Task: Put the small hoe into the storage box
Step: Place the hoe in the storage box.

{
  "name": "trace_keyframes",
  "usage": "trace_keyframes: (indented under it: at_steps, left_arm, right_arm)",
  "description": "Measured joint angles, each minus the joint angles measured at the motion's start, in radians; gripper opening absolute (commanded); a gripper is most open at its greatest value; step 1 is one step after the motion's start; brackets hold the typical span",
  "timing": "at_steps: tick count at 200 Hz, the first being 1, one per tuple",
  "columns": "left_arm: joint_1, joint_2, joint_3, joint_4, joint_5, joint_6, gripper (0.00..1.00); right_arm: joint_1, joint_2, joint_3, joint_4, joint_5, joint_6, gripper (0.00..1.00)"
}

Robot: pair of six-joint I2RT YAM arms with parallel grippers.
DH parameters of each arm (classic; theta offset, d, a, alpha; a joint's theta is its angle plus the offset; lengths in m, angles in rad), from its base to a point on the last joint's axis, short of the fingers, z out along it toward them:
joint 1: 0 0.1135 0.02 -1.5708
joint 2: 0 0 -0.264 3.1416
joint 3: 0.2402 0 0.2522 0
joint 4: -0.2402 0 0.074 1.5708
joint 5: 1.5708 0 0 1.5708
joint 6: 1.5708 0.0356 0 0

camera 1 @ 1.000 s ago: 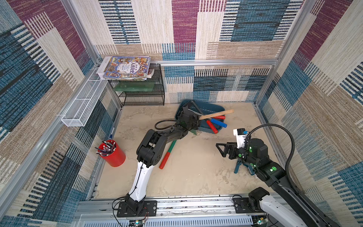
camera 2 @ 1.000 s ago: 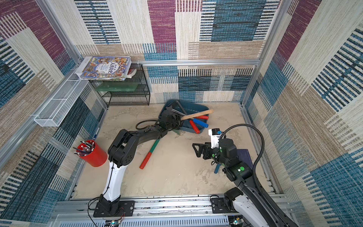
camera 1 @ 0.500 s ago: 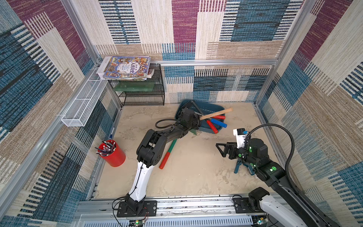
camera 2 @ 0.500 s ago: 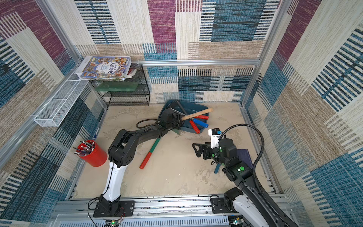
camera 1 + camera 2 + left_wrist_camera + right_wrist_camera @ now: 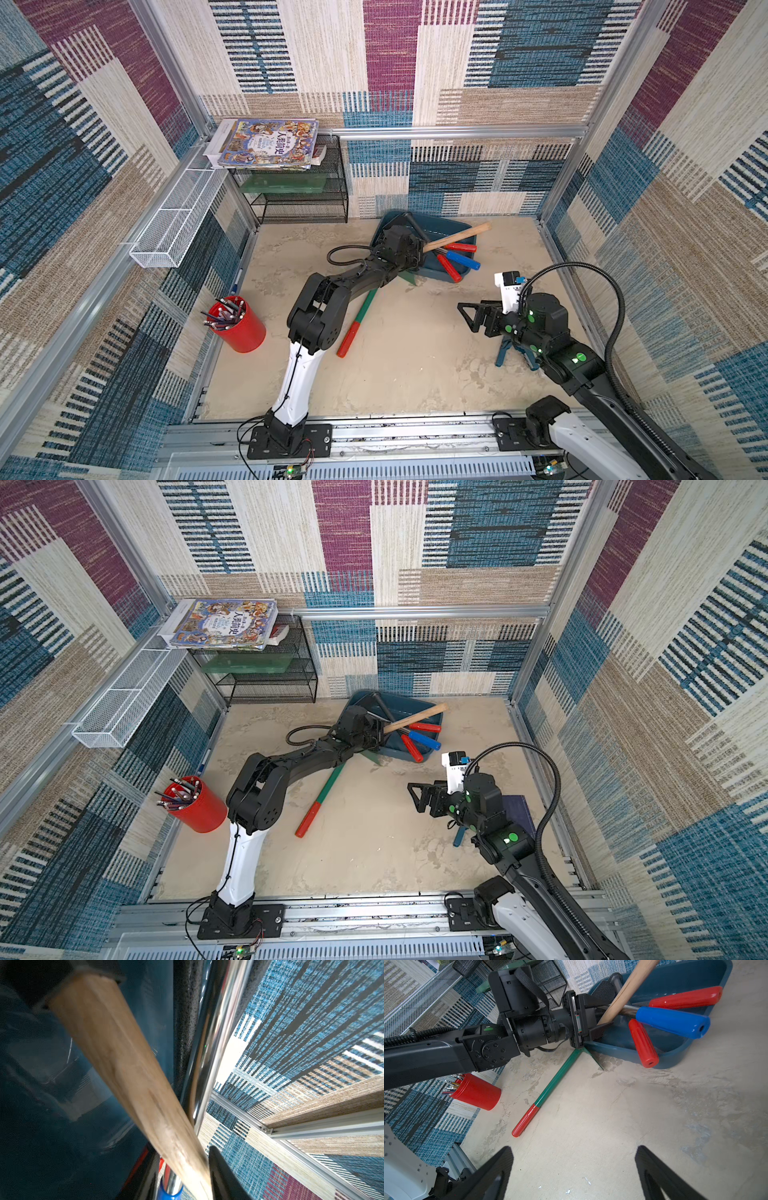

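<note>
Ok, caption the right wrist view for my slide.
Left gripper straddles the wooden-handled hoe at the blue box; right gripper hovers open nearby.

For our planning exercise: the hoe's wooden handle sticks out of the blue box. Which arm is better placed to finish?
Left. The left gripper straddles the small hoe at the storage box; the right gripper hangs open, well away.
</note>
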Motion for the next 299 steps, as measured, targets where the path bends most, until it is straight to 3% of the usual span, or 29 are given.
trace_keyframes:
  at_steps: [114,204,262,299]
  left_arm:
    - [-0.004,0.026,0.036,-0.054,0.071,0.058,0.37]
    - [-0.004,0.035,0.048,-0.103,0.013,0.072,0.20]
    - [0.000,0.016,0.034,-0.155,-0.033,0.102,0.20]
    - [0.000,0.005,0.039,-0.166,-0.034,0.122,0.31]
  right_arm:
    - [0.000,-0.009,-0.005,0.000,0.000,0.000,0.96]
    - [-0.003,-0.018,-0.008,-0.016,0.002,-0.002,0.96]
    - [-0.006,-0.022,-0.008,-0.022,0.002,-0.004,0.96]
    - [-0.006,-0.022,-0.010,-0.022,0.002,-0.004,0.96]
